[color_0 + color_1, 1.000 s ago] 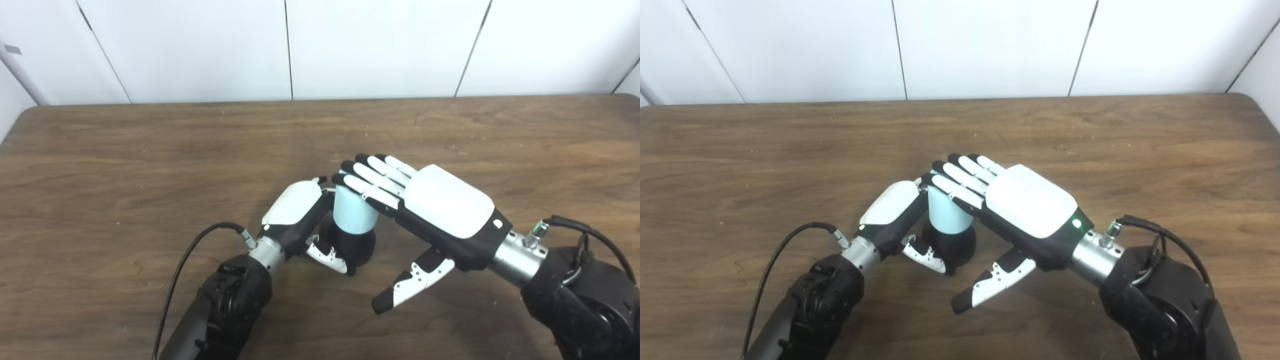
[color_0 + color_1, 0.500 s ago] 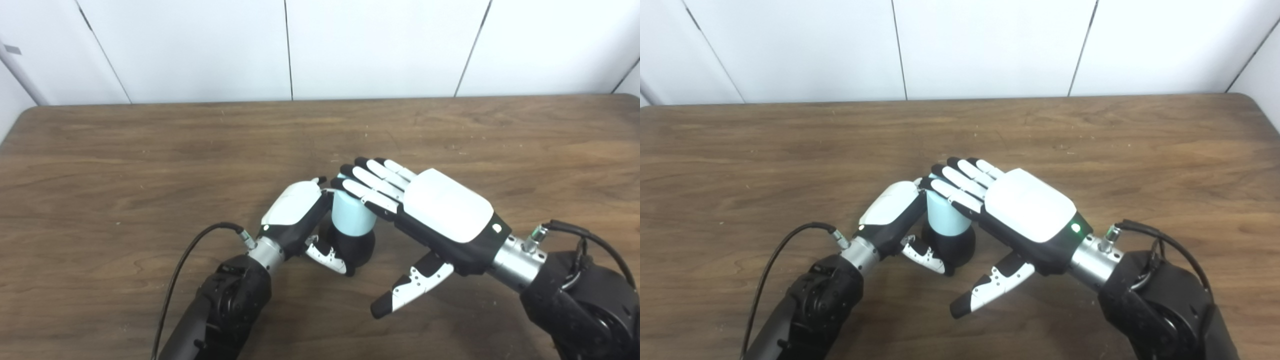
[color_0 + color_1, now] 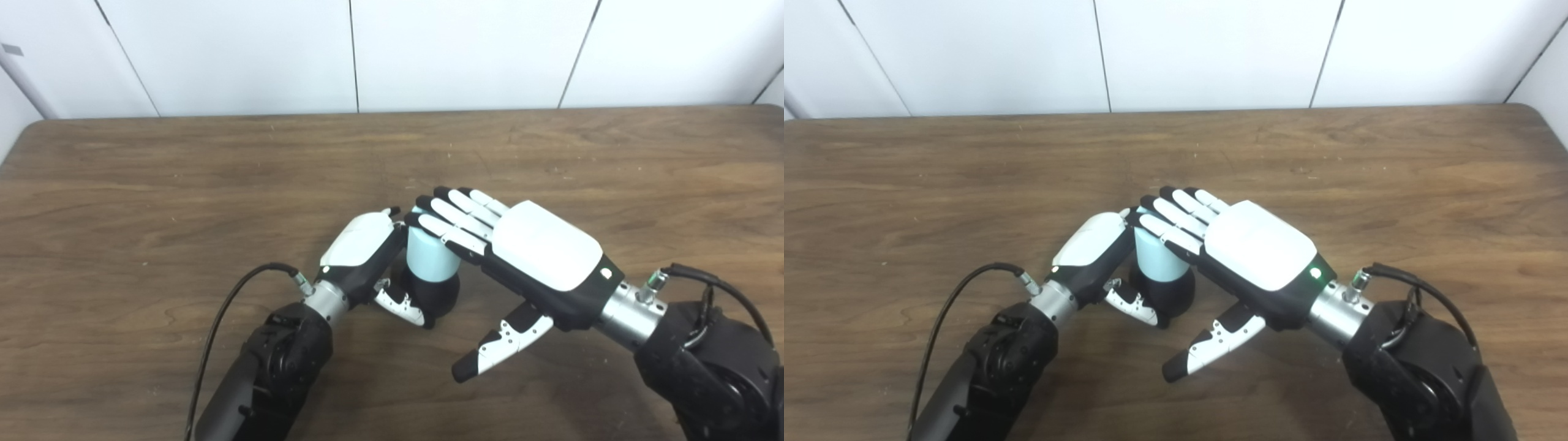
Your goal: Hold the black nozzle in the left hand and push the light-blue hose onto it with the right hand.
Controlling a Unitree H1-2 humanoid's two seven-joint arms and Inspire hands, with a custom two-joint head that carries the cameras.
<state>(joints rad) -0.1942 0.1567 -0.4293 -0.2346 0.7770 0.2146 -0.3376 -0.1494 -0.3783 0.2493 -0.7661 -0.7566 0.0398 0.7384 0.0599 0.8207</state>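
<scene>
Brown wood-grain table (image 3: 153,184) is sitting against white panelled wall (image 3: 245,55); no readable writing. Short light-blue cylindrical hose (image 3: 430,262) is standing on rounded black nozzle (image 3: 438,297) mid-table. Left hand (image 3: 367,260) is gripping the nozzle. Right hand (image 3: 520,251) is lying flat on the hose top, fingers extended, grasping nothing. Whole view has shifted slightly since earlier; hands are staying put.

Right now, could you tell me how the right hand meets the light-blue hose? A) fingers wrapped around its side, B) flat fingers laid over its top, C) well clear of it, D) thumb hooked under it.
B: the right hand lays its straight fingers across the top of the light-blue hose, thumb hanging free, above the black nozzle.
</scene>
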